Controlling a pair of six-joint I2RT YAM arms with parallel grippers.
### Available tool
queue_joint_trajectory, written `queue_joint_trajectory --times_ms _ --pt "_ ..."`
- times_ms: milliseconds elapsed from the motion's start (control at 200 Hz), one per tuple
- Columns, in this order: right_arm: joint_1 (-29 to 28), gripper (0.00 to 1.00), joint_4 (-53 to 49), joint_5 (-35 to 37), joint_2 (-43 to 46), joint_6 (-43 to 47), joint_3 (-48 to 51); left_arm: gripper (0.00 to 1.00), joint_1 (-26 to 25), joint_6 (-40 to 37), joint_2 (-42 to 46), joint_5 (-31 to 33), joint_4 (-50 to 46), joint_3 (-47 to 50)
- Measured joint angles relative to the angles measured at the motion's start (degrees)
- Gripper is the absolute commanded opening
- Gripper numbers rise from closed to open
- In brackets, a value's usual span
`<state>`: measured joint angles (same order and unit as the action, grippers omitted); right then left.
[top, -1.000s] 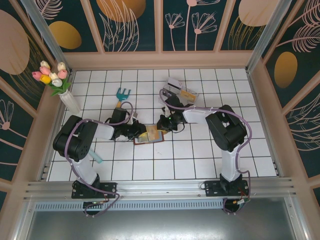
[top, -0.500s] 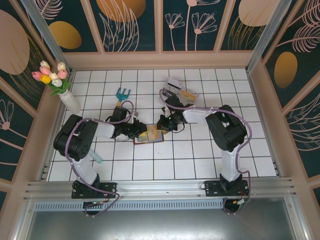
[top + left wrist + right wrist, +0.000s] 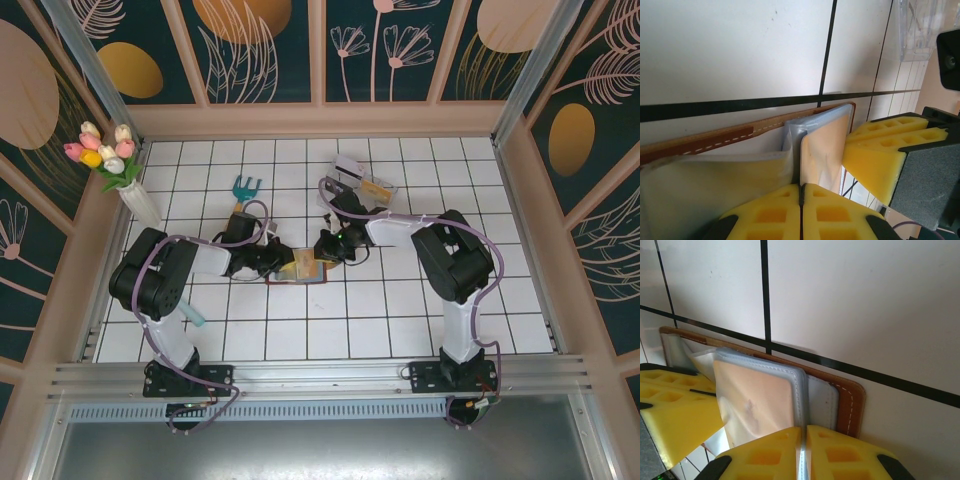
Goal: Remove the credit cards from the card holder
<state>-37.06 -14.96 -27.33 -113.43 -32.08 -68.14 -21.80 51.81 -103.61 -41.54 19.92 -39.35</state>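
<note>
Left gripper (image 3: 801, 194) clamped shut on edge of clear sleeve (image 3: 790, 142) with yellowish card (image 3: 826, 145) inside (card itself caught? cannot tell); right gripper (image 3: 803, 440) pinched shut on sleeve's other edge. Card holder (image 3: 852, 405) open on table (image 3: 400, 310) between them. Step, as judged: card extraction; next needs pull against firm anchor

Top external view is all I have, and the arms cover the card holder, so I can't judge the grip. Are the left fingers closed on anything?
Observer: Yes. The left wrist view shows the left fingers shut on the edge of a clear sleeve standing up from the open card holder.
Operator: Is a card out yet?
Observer: No. The yellowish card sits inside that sleeve.
Operator: And the right side?
Observer: The right wrist view shows the right fingers shut on a sleeve edge too.
</note>
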Motion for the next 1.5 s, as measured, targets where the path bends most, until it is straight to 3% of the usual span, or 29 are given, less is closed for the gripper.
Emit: queue_joint_trajectory --times_ms 280,916,1251,1501 --pt "-0.55 0.16 -0.5 2.25 0.31 -0.04 0.04 0.0 -0.9 -5.49 2.32 4.26 -5.14 -0.96" --pt "-0.37 0.15 1.51 2.19 1.01 -0.42 1.57 0.0 2.23 -16.22 9.16 9.18 -17.22 -1.16" --pt "-0.22 0.21 1.4 1.77 2.21 -0.13 1.2 0.0 2.43 -16.68 10.38 9.46 -18.47 -1.16" --pt "-1.18 0.14 1.27 1.27 4.57 -0.22 -2.14 0.0 2.43 -16.15 10.54 9.51 -18.51 -1.16"
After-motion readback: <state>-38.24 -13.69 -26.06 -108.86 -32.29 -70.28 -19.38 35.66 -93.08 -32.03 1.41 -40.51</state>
